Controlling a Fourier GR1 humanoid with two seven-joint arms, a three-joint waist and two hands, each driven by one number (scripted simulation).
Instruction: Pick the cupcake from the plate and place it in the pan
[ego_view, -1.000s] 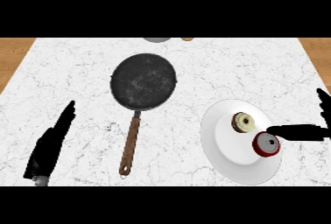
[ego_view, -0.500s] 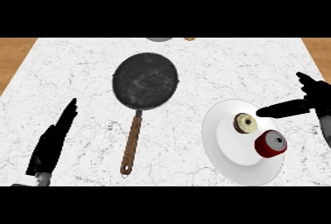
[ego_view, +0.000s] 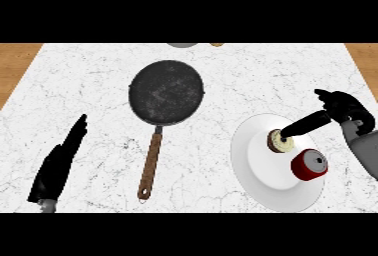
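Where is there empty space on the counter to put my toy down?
There is bare marble between the pan and the white plate, and more between the pan's handle and the left hand. The far right corner past the right hand is free too. The plate is crowded: it holds a cupcake and a red item.

Nothing here can be read. No letters, numbers, brand marks or signs show on the pan (ego_view: 167, 92), on its handle, on the plate (ego_view: 266, 165) or on the two small things lying on it. The marbled table (ego_view: 96, 100) carries only its grey veining, no print. The black hands and grey forearms bear no markings either.
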